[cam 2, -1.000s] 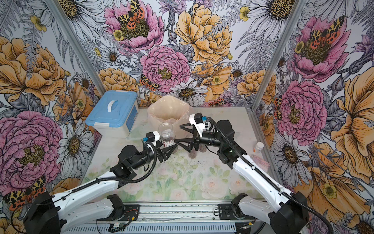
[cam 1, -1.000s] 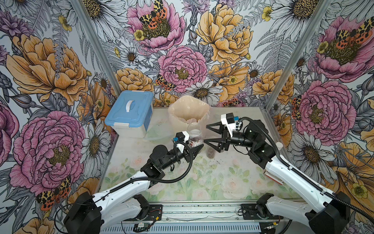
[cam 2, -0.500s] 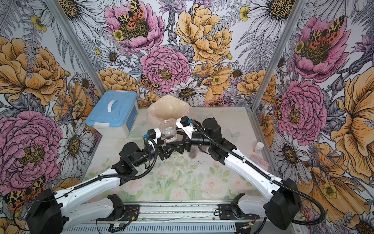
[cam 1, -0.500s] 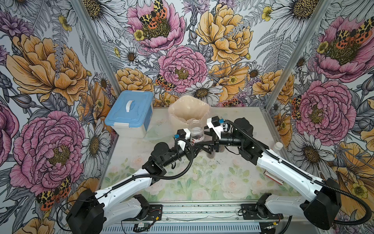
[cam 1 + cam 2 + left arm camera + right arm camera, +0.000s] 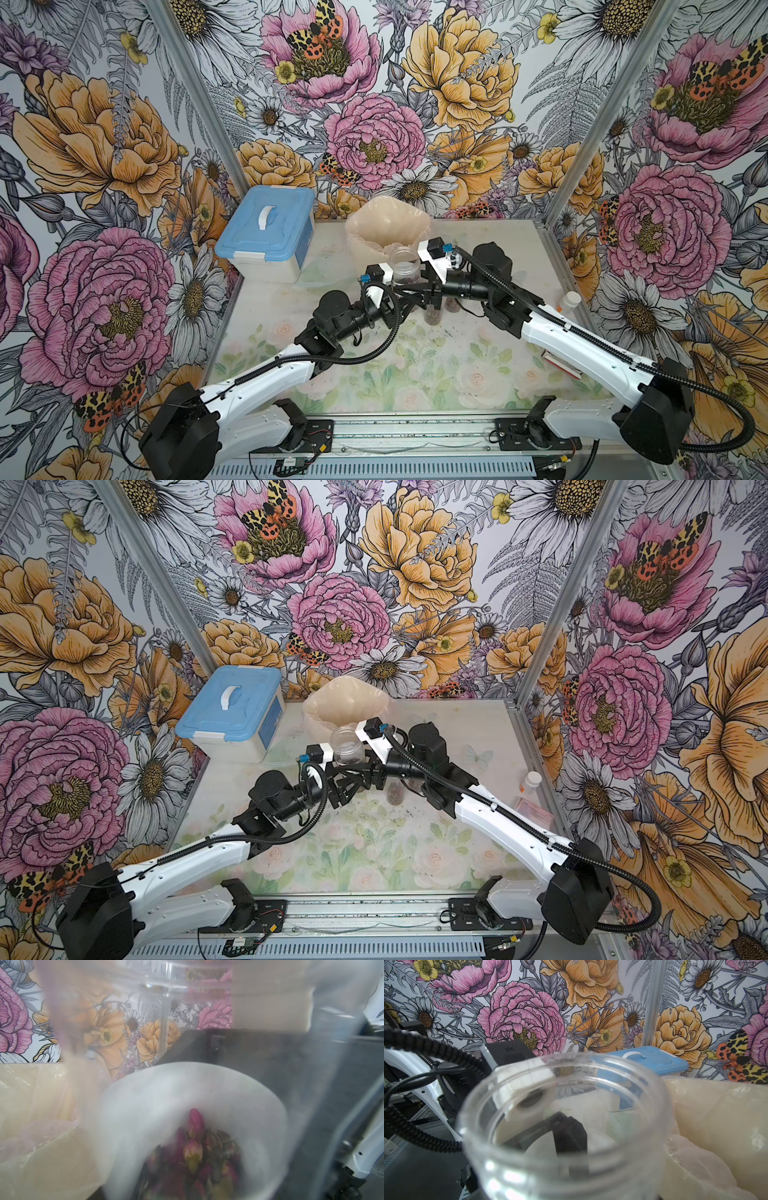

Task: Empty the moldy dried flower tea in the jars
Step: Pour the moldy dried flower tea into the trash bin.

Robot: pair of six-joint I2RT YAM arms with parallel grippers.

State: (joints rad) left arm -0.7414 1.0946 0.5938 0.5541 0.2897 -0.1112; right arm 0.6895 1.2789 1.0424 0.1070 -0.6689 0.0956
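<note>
An open, lidless clear jar (image 5: 403, 264) (image 5: 347, 746) stands upright in the air just in front of the bag-lined bin. My left gripper (image 5: 400, 291) (image 5: 344, 773) is shut on its lower part. Moldy dried flower tea (image 5: 194, 1153), pink and dark red buds, lies in its bottom. My right gripper (image 5: 419, 289) (image 5: 366, 771) reaches in from the right at the jar's base. Its jaws are hidden behind the jar wall (image 5: 571, 1169) in the right wrist view. Two more jars (image 5: 432, 316) (image 5: 451, 305) with tea stand on the table under the right arm.
A box with a blue lid (image 5: 266, 237) sits at the back left. The bin lined with a beige bag (image 5: 386, 228) stands at the back middle. A small white-capped bottle (image 5: 569, 301) and a pink card (image 5: 561, 361) lie by the right wall.
My right arm has swung left to the jar, and its wide-open jaws have narrowed around the base. The left gripper has kept its hold and barely moved the jar.
</note>
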